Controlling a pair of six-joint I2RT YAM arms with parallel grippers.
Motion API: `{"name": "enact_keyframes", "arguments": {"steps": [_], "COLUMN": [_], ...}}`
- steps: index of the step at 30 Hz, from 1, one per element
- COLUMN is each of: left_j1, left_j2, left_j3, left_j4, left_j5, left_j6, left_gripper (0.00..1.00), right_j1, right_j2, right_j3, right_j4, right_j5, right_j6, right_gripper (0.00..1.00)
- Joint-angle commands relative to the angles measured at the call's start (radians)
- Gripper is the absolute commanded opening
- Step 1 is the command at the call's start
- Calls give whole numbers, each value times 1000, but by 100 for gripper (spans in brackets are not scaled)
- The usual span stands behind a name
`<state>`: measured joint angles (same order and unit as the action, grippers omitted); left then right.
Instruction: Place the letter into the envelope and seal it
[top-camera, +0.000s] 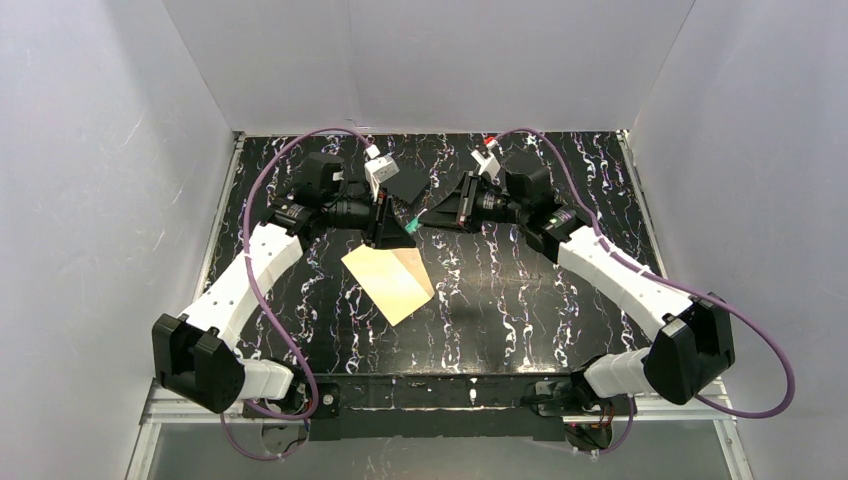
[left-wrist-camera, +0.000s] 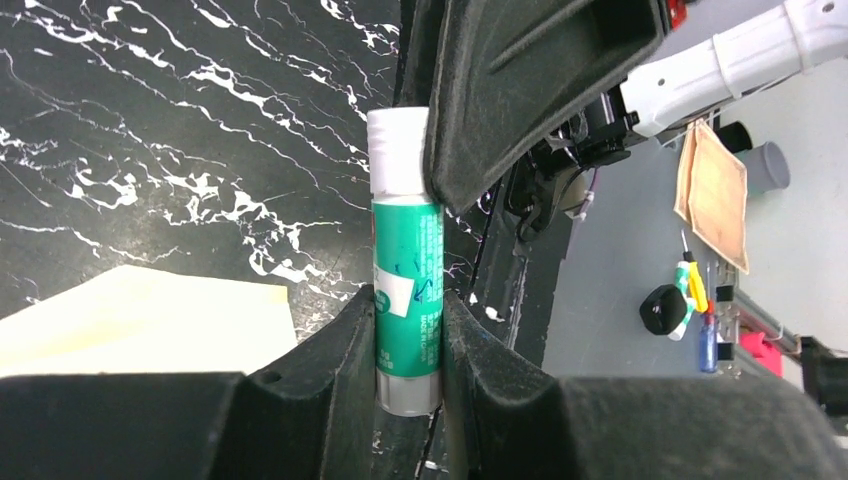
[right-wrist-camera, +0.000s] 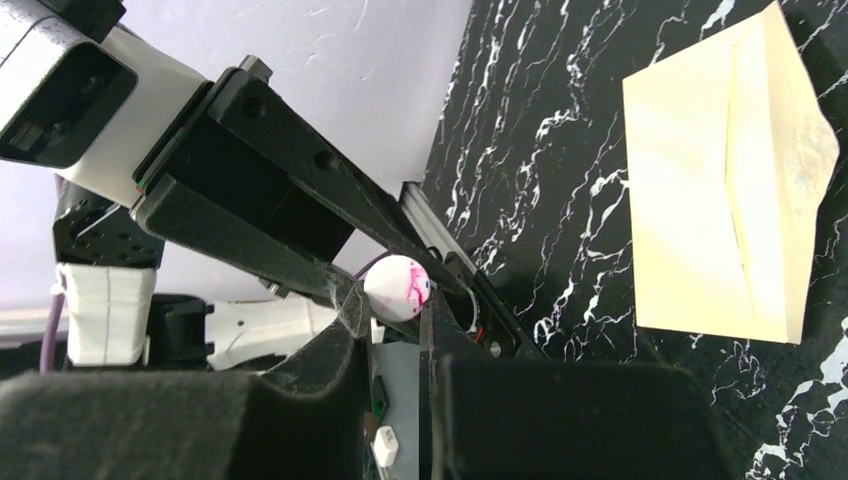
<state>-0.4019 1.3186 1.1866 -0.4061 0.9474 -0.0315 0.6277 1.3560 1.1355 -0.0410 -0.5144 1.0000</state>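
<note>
Two grippers are sharing one glue stick (left-wrist-camera: 405, 260) above the table (top-camera: 520, 290), twd its far edge: the left gripper (left-wrist-camera: 408, 305) is clamping the green body, the right gripper (right-wrist-camera: 390, 312) is pinching the white cap (right-wrist-camera: 398, 288). Sealing step, I'd say, i.e. uncapping. Next move is calling for a straight pull w/o either grip slackening. The envelope (top-camera: 388, 283) is lying flat left of table centre, flap (right-wrist-camera: 805, 140) open, just nearward of both grippers, untouched. No separate sign of the letter, so it's probably inside already.

Green, white-capped glue stick (left-wrist-camera: 405, 262) between fingers of the left hand (left-wrist-camera: 408, 305)
</note>
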Motion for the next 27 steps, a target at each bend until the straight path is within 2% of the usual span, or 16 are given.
{"name": "enact_keyframes", "arguments": {"steps": [1,9,10,12,15,18,23,27], "left_j1": [-1,-1,0,0,0,0,0,-1], "left_j2": [-32,-75,-77,-75,-79,-96,-143,-169], "left_j3": [-4,-73,-73,-68,-59,-61,-78,-82], "left_j4": [-175,-130,-125,-114,-85,-38,53,110], "left_j5": [69,68,68,70,50,18,-40,-68], "left_j6": [98,63,58,46,24,-21,-96,-149], "left_gripper": [0,0,0,0,0,0,0,0], "right_j1": [-146,-252,-252,-252,-252,-250,-203,-139], "right_j2": [-75,-107,-98,-83,-66,-31,58,134], "right_j3": [-38,-108,-98,-49,31,38,-61,-140], "right_j4": [223,398,366,168,-207,-435,-517,-413], "right_j5": [-37,-41,-45,-10,163,372,784,932], "right_j6": [32,192,179,67,-180,-389,-522,-529], "right_gripper": [1,1,1,1,1,1,3,5]}}
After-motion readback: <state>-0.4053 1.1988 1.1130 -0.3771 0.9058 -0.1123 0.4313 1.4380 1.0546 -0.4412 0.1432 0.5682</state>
